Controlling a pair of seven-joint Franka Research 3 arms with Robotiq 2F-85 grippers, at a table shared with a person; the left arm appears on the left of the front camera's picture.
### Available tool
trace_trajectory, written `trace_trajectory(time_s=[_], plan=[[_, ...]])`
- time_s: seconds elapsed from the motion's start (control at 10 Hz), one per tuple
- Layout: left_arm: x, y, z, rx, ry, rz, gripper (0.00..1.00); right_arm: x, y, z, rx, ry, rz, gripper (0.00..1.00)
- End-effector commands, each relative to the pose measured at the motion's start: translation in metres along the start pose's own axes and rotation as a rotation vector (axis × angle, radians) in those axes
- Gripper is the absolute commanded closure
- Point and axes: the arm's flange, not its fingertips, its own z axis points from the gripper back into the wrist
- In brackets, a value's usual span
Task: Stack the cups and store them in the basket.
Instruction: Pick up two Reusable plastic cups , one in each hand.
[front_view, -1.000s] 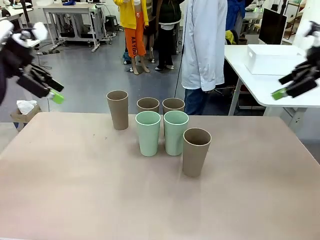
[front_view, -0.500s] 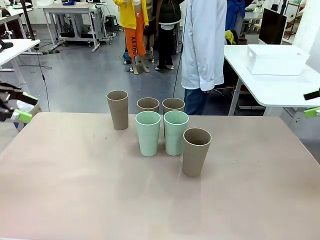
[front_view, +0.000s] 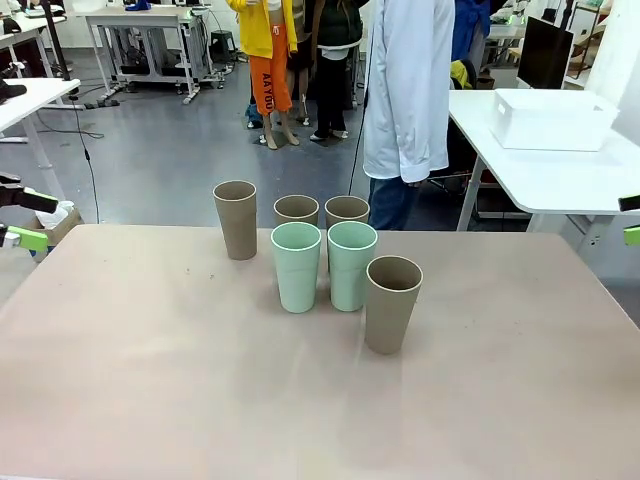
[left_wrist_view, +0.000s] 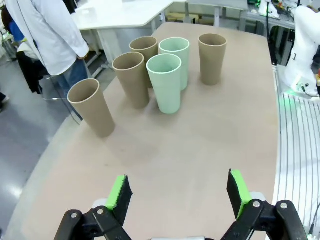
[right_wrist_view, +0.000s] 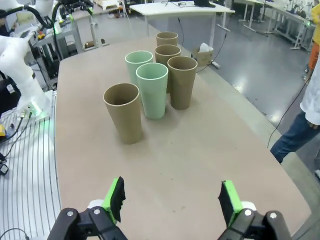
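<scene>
1. Change since the earlier frames: both grippers have drawn outward. The left gripper now sits at the left edge of the front view and the right gripper at the right edge. A second ago each reached farther in, nearer the upper corners. The cups and basket have not shifted.
2. Fingers: in the left wrist view the left gripper's green pads stand spread wide with nothing between them. In the right wrist view the right gripper's pads are equally spread and empty.
3. Cups: all six stand upright, mouths up, unstacked, in a cluster at centre frame on the table.
   - Two mint cups stand side by side.
   - Two tan cups stand just behind them.
   - One tan cup stands apart at centre left.
   - One tan cup stands nearest the camera, lower right of the cluster.
4. Basket: the white basket rests at upper right on a separate side table, well apart from the cups.
5. Handling (judged): the cups look light, stiff and matte, so grip should be fair. The taper suggests taking hold high on the wall, near the rim. A squeeze low down might tip the cup.
</scene>
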Motion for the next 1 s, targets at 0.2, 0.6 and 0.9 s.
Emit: trace_trajectory(time_s=[0.2, 0.6, 0.9], plan=[[0.0, 0.001, -0.001, 0.007, -0.004, 0.009, 0.0, 0.0, 0.0, 0.0, 0.0, 0.0, 0.0, 0.0], [0.0, 0.001, -0.001, 0.007, -0.004, 0.009, 0.0, 0.0, 0.0, 0.0, 0.0, 0.0, 0.0, 0.0], [0.0, 0.001, -0.001, 0.007, -0.004, 0.009, 0.0, 0.0, 0.0, 0.0, 0.0, 0.0, 0.0, 0.0]])
